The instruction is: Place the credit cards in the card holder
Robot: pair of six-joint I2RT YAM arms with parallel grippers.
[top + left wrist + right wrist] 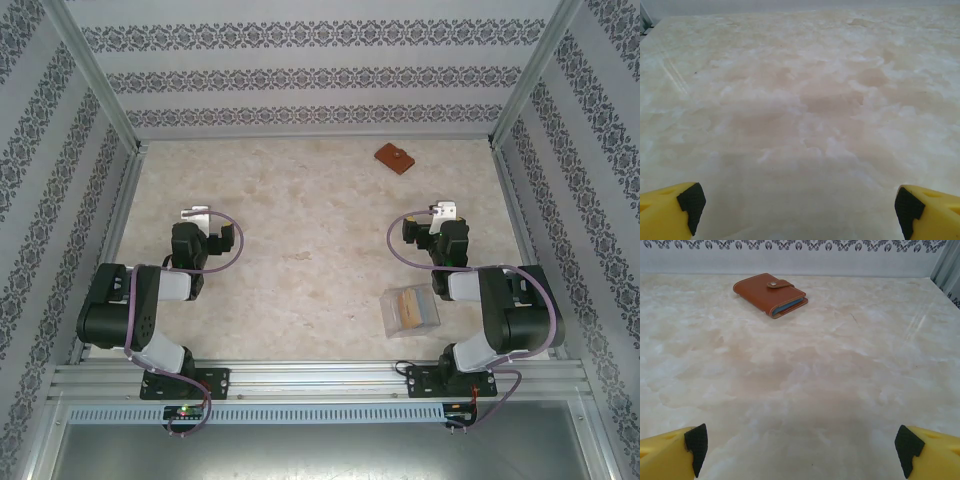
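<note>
The card holder (396,158), a reddish-brown wallet, lies closed at the back right of the table. In the right wrist view the card holder (771,294) has its clasp tab fastened and a blue edge showing at its open side. The credit cards (412,308), orange-tan and pale blue, sit inside a clear plastic case beside the right arm. My right gripper (443,211) (800,452) is open and empty, well short of the wallet. My left gripper (194,214) (800,212) is open over bare table, holding nothing.
The marble-look table (300,250) is enclosed by patterned walls with metal posts at the back corners (130,140). The clear plastic case (392,300) stands close to the right arm's base. A metal rail (320,378) runs along the near edge.
</note>
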